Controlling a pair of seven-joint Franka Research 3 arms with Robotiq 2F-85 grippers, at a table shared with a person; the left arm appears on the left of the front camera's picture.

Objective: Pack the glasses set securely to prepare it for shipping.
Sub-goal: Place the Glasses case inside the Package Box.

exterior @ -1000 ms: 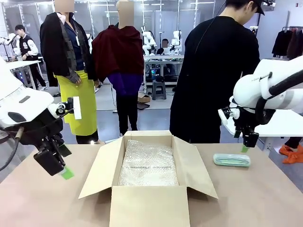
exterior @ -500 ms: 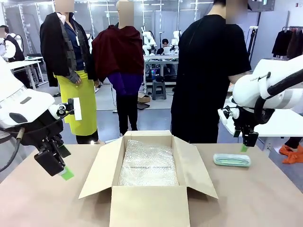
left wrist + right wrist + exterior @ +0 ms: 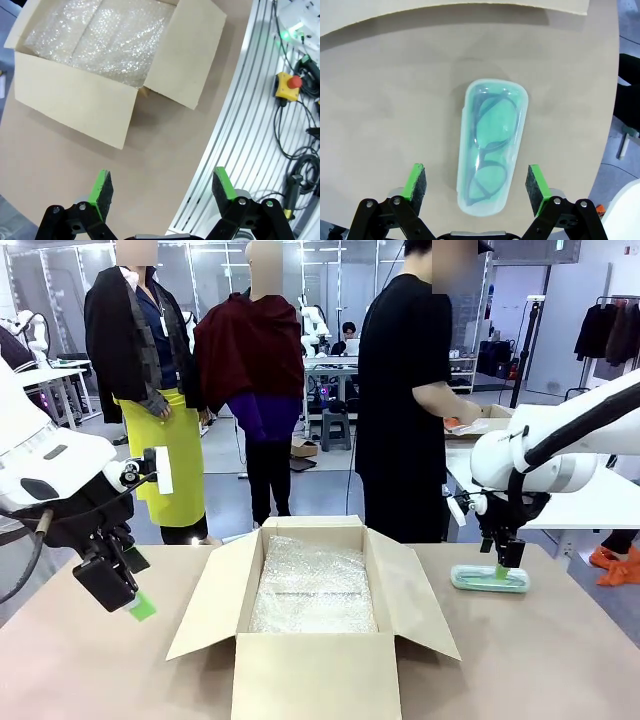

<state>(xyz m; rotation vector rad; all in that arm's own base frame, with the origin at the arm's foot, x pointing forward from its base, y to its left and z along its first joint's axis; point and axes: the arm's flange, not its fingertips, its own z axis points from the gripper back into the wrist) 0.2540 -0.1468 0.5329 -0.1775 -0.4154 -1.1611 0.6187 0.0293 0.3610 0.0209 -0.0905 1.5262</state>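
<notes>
Right hand [image 3: 476, 181], jaws wide, hangs astride the mint-green case [image 3: 492, 125] mid-frame: pickup step, likely needing descent, then closing.

Left end effector [image 3: 140, 606] hangs tilted at near left, jaws spread wide; right end effector [image 3: 505, 570] points straight down at right, equally open.

An open box [image 3: 300, 680] sits mid-desk [image 3: 80, 670], bubble wrap [image 3: 312, 590] lying inside. A person in black [image 3: 400, 410] stands at the far side, turned toward another table [image 3: 610, 510].
</notes>
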